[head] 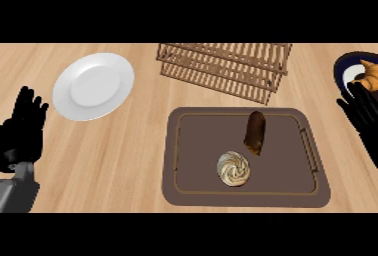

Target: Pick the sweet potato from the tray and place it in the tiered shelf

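On a light wooden counter [133, 165] sit one brown tray [199, 195], one white plate [94, 86], one slatted wooden tiered shelf [225, 65] and, cut off at the right edge, one dark plate [345, 70] carrying something orange that is hard to make out. One sweet potato [255, 131] lies on the tray above a single swirled pastry [233, 168], well apart from both hands. The left hand [22, 127] rests at the left edge with fingers straight and spread, and the right hand [363, 114], partly cut off at the right edge, also shows straight fingers holding nothing.
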`<state>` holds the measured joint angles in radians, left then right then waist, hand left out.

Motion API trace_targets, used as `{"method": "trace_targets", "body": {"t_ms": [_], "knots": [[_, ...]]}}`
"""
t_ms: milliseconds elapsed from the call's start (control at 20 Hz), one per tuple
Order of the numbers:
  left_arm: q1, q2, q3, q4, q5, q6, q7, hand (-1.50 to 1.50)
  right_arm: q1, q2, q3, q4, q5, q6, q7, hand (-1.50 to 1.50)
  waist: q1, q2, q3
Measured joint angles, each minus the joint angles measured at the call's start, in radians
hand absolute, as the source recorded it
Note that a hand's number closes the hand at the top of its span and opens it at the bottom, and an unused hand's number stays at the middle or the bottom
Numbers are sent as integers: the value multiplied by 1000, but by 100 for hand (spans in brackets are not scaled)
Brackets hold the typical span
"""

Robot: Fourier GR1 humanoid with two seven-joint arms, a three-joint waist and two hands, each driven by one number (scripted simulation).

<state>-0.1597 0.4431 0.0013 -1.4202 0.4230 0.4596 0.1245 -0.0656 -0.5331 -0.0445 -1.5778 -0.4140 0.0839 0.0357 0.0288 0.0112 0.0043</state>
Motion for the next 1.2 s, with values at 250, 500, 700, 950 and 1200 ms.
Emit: {"method": "trace_targets", "body": {"t_ms": [250, 500, 700, 950, 1200], "knots": [[-19, 8, -61, -49, -56, -44, -39, 0, -178, 30, 152, 33, 185, -102, 136, 150, 25, -2, -5], [-31, -12, -155, -102, -106, -79, -62, 0, -327, 68, 229, 125, 401, -289, 307, -150, 33, -5, -8], [-1, -18, -170, -144, -127, -82, -55, 0, -486, 165, 282, 195, 457, -310, 412, -150, 10, -8, -5], [16, -27, -179, -163, -147, -80, -54, 0, -636, 160, 368, 174, 460, -153, 599, -150, -5, -14, -5], [26, -25, -186, -183, -155, -83, -46, 0, -787, 151, 479, 190, 444, 63, 824, -150, 0, -16, -7]]}}
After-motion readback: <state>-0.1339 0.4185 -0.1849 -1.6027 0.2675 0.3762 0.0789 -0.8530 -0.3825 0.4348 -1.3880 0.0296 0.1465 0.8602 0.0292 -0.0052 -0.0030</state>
